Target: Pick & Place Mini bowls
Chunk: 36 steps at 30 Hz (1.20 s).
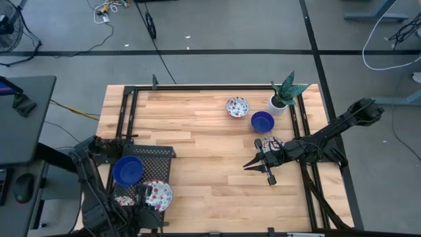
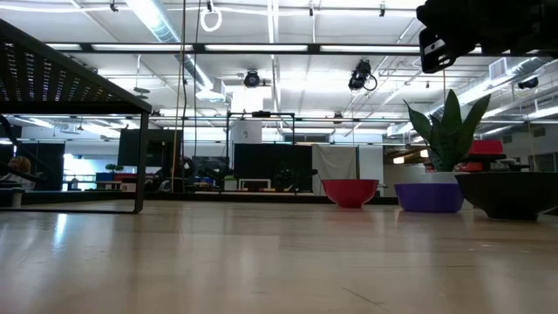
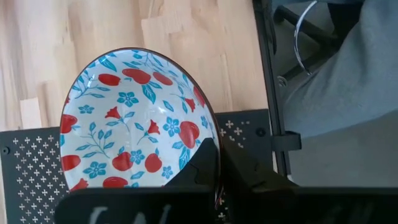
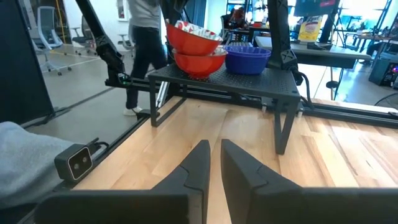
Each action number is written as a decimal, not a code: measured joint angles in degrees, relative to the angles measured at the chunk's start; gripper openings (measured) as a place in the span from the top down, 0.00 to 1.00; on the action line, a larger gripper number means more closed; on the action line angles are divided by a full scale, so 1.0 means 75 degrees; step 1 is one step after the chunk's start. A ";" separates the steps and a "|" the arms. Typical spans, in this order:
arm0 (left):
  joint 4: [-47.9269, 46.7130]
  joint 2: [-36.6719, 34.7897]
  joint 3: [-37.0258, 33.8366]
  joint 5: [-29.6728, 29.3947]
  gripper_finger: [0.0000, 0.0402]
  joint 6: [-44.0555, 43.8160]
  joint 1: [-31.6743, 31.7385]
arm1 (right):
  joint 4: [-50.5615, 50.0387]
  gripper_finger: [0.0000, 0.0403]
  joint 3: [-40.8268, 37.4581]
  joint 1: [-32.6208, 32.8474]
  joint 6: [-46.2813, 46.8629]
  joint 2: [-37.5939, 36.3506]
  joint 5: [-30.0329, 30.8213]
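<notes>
Wooden table [image 1: 197, 131]: lying bare across most of its top. Black perforated rack [image 1: 158, 155]: standing at the table's near left corner. Potted plant [image 1: 283, 95], white pot: sitting at the far right corner. Person [image 4: 142, 37]: walking in the room beyond.

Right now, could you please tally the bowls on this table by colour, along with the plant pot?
Blue bowls: 2
Floral bowls: 4, two stacked on the rack
White plant pot: 1
Total: 7
</notes>
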 joint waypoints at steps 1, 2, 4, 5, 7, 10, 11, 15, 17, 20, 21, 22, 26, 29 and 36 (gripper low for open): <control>0.0001 -0.0011 -0.0002 0.0000 0.97 0.0055 -0.0006 | -0.0003 0.90 0.0000 0.0000 -0.0001 0.0000 0.0000; 0.0001 -0.0030 -0.0003 -0.0001 0.97 0.0061 -0.0025 | 0.0000 0.90 0.0000 0.0000 -0.0001 -0.0002 0.0000; 0.0000 -0.0104 -0.0003 -0.0049 0.97 0.0074 -0.0035 | 0.0000 0.90 0.0000 0.0000 0.0004 -0.0002 0.0000; 0.0004 -0.0144 -0.0003 -0.0087 0.97 0.0105 -0.0034 | 0.0000 0.90 0.0000 0.0005 0.0005 -0.0002 0.0000; -0.0001 -0.0200 -0.0003 -0.0144 0.97 0.0157 -0.0032 | 0.0000 0.90 0.0000 0.0006 0.0006 0.0000 -0.0005; 0.0011 -0.0253 -0.0022 -0.0187 0.97 0.0210 -0.0026 | 0.0000 0.90 0.0000 0.0006 0.0014 -0.0001 -0.0009; 0.0027 -0.0309 -0.0107 -0.0184 0.97 0.0257 -0.0026 | 0.0000 0.90 0.0000 0.0006 0.0019 -0.0002 -0.0009; -0.0018 -0.0758 -0.1091 0.0052 0.97 0.0025 -0.0106 | 0.0000 0.90 0.0000 0.0006 0.0022 -0.0002 -0.0012; -0.0001 -0.0977 -0.1501 -0.0115 0.97 -0.0148 -0.0119 | 0.0005 0.90 0.0000 0.0006 0.0048 -0.0001 -0.0013; -0.0025 -0.1193 -0.1811 -0.0440 0.97 -0.0176 -0.0106 | 0.0023 0.90 0.0000 0.0006 0.0053 0.0000 -0.0015; -0.0011 -0.1212 -0.1840 -0.0489 0.97 -0.0179 -0.0102 | 0.0038 0.90 0.0000 0.0006 0.0054 -0.0002 -0.0015; 0.0001 -0.1215 -0.1848 -0.0521 0.97 -0.0182 -0.0099 | 0.0059 0.90 0.0000 0.0006 0.0062 -0.0002 -0.0012; 0.0001 -0.1215 -0.1839 -0.0510 0.97 -0.0437 -0.0109 | 0.0069 0.90 0.0000 0.0006 0.0083 -0.0002 -0.0012; -0.0002 -0.1215 -0.1836 -0.0400 0.97 -0.0827 -0.0117 | 0.0087 0.90 0.0000 0.0006 0.0151 -0.0002 -0.0012; 0.0029 -0.1215 -0.1836 -0.0286 0.97 -0.1177 -0.0114 | 0.0079 0.90 0.0000 0.0006 0.0200 -0.0002 -0.0009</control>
